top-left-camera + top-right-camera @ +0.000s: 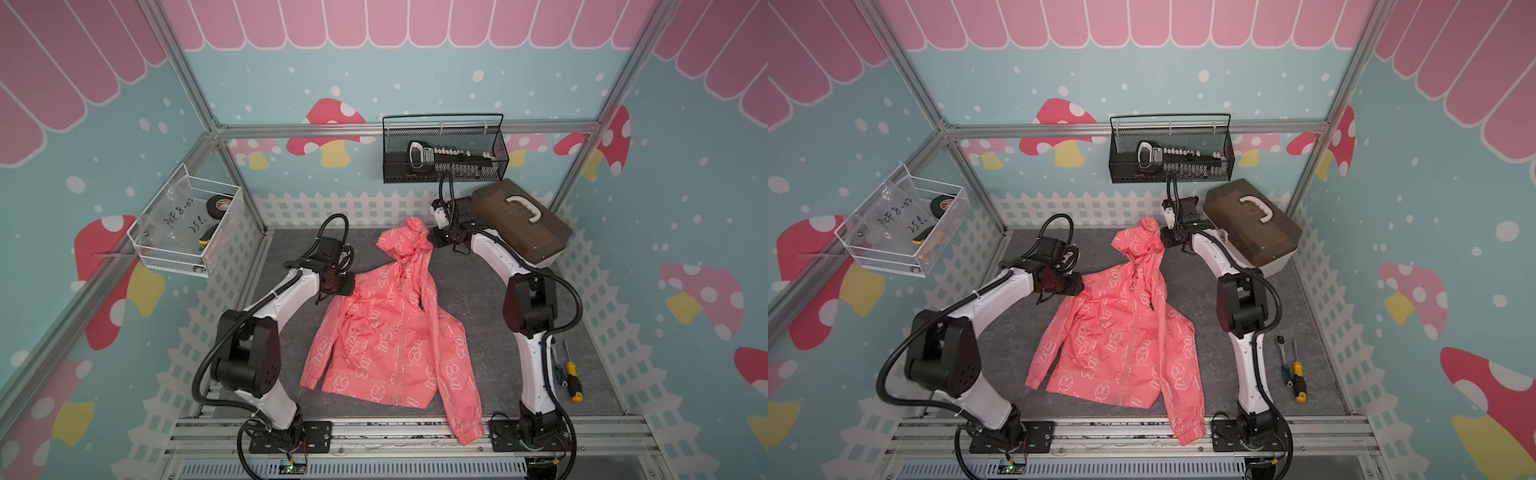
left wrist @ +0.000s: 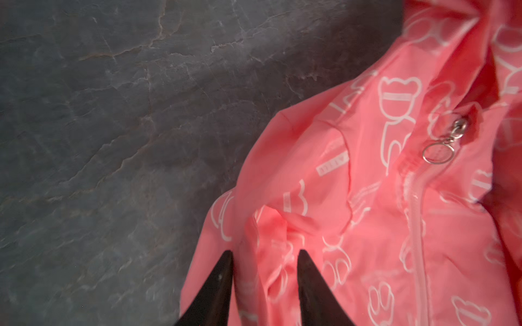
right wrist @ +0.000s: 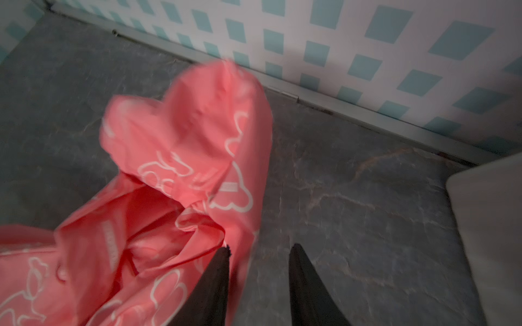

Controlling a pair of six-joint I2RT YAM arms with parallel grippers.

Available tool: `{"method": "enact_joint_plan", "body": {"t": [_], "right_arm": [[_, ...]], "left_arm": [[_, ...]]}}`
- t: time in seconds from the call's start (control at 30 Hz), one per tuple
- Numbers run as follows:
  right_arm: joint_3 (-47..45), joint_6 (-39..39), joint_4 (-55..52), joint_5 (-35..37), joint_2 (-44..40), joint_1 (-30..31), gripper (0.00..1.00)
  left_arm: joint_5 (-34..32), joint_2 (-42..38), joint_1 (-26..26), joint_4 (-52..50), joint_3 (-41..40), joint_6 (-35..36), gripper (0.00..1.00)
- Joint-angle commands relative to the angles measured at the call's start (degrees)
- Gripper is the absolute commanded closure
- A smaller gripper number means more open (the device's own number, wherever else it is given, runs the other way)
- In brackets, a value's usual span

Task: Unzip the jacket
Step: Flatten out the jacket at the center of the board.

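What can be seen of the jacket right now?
The jacket is thin coral-pink fabric with white bear outlines, lying front up on the grey table. Its zipper looks closed, the ring pull up at the neck. The hood points to the back wall; one cuff lies over the front rail. The open left gripper straddles a shoulder fold; the open right gripper is beside the hood.

In a top view: jacket flat on grey mat, front up, zipped, hood toward back wall. Left gripper at shoulder edge; right gripper beside hood. Toolbox in back corner. Screwdriver and ratchet near right arm
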Motion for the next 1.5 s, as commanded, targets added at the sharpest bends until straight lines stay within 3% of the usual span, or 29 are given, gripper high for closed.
{"method": "enact_joint_plan", "body": {"t": [0.0, 0.1, 0.17, 0.2, 0.27, 0.37, 0.57, 0.7, 0.8, 1.03, 1.27, 1.47], "right_arm": [[21.0, 3.3, -14.0, -2.4, 8.7, -0.5, 0.57], [30.9, 1.1, -22.4, 2.0, 11.5, -0.8, 0.46], [27.1, -0.1, -24.2, 5.3, 7.4, -0.8, 0.44], [23.5, -0.5, -24.2, 6.0, 4.7, -0.8, 0.35], [12.5, -0.4, -22.8, 7.2, -3.2, -0.7, 0.22], [-8.6, 1.9, -15.6, 7.1, -17.1, -0.6, 0.23], [-46.5, 11.0, -1.3, 4.7, -43.4, 0.1, 0.24], [-60.5, 14.1, -0.7, 4.2, -55.0, 3.4, 0.24], [-67.5, 17.1, -2.4, 5.8, -61.9, 9.4, 0.24], [-74.1, 26.2, -6.2, 9.6, -66.4, 22.4, 0.27], [-75.7, 29.7, -5.7, 11.5, -60.9, 30.1, 0.33], [-76.0, 30.0, -5.1, 12.8, -57.6, 30.4, 0.56]], "left_arm": [[-3.0, 4.7, 1.2, -1.8, 6.9, 0.5, 0.58], [-9.3, 3.5, 1.4, -1.9, 9.5, 1.8, 0.56], [-12.8, 0.4, 1.3, -0.8, 8.6, 2.4, 0.54], [-14.2, -1.1, 1.4, -0.1, 7.8, 2.0, 0.51], [-16.4, -4.8, 1.3, 0.4, 5.7, 0.3, 0.43], [-17.1, -9.7, 1.4, -0.3, 2.2, -2.5, 0.36], [-16.4, -22.1, 1.2, 2.8, -11.4, -10.2, 0.37], [-13.3, -28.4, 0.7, 5.8, -20.3, -15.6, 0.37], [-12.1, -30.8, 0.1, 6.1, -24.6, -19.4, 0.37], [-9.6, -31.4, -2.0, 6.2, -28.2, -24.9, 0.37], [-8.6, -30.4, -2.7, 7.0, -29.3, -27.1, 0.37], [-9.4, -31.9, -2.7, 8.7, -31.8, -27.6, 0.36]]}}
